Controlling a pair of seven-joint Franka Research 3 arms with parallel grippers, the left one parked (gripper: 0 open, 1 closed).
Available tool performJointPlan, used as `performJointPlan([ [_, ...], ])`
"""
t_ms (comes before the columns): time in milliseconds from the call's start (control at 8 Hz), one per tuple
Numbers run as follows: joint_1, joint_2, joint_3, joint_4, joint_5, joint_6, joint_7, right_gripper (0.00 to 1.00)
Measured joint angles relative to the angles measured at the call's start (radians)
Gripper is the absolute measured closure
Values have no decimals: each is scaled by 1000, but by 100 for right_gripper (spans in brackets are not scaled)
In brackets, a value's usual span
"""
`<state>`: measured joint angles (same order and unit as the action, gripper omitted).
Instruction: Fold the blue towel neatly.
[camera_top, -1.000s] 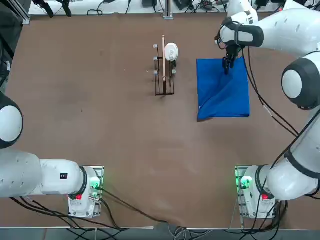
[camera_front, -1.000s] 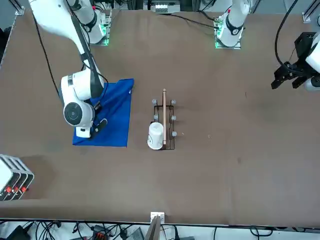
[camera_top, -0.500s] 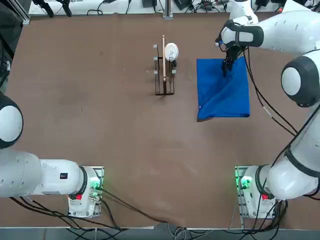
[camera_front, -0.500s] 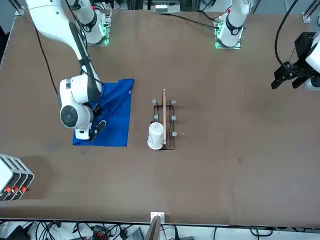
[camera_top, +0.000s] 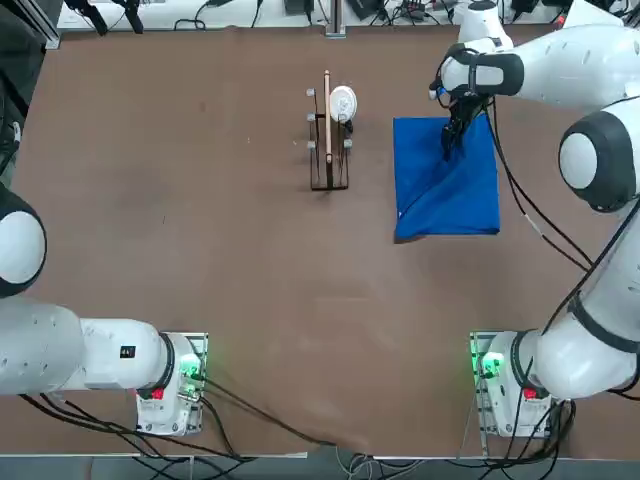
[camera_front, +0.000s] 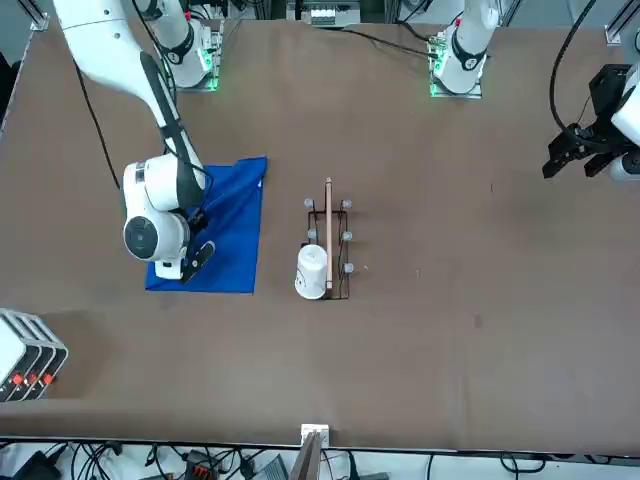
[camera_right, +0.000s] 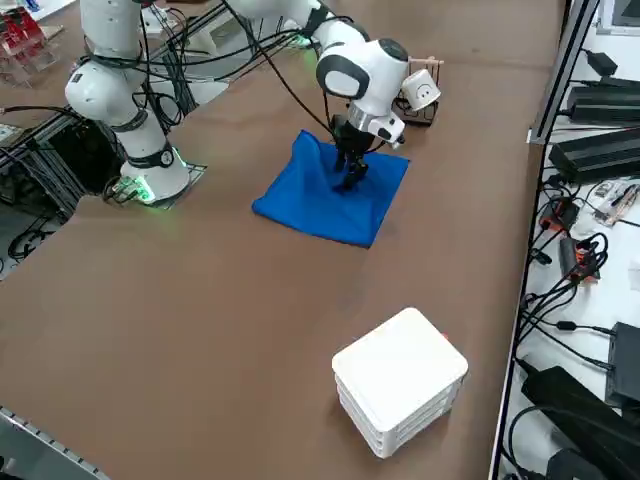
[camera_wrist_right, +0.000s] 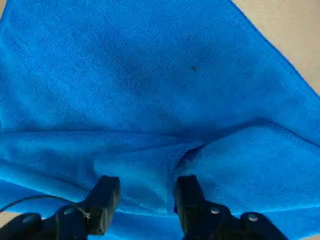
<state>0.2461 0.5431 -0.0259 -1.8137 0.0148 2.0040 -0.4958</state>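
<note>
The blue towel (camera_top: 447, 190) lies folded on the brown table, right of the rack, with a raised crease running across it (camera_wrist_right: 150, 100). My right gripper (camera_top: 449, 143) points down over the towel's far part, near its far edge. In the wrist view its two black fingers (camera_wrist_right: 106, 196) stand apart, with bare towel showing in the gap and no cloth pinched between them, so the right gripper (camera_wrist_right: 145, 197) is open. It also shows just above the cloth in the side view (camera_right: 350, 178) and over the towel (camera_front: 232, 235) in the front view (camera_front: 196, 256).
A dark wire rack (camera_top: 328, 150) with a white cup (camera_top: 343, 102) stands left of the towel. A white box (camera_right: 400, 382) sits near the table's far right corner. Cables trail along the table's far edge.
The fingers have spread a little and the wrist has shifted slightly over the towel's far part. The towel lies as before.
</note>
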Motion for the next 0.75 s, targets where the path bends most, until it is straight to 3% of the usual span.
performJointPlan([
  [750,-23,16,5,-5,32,-14,-20,31],
])
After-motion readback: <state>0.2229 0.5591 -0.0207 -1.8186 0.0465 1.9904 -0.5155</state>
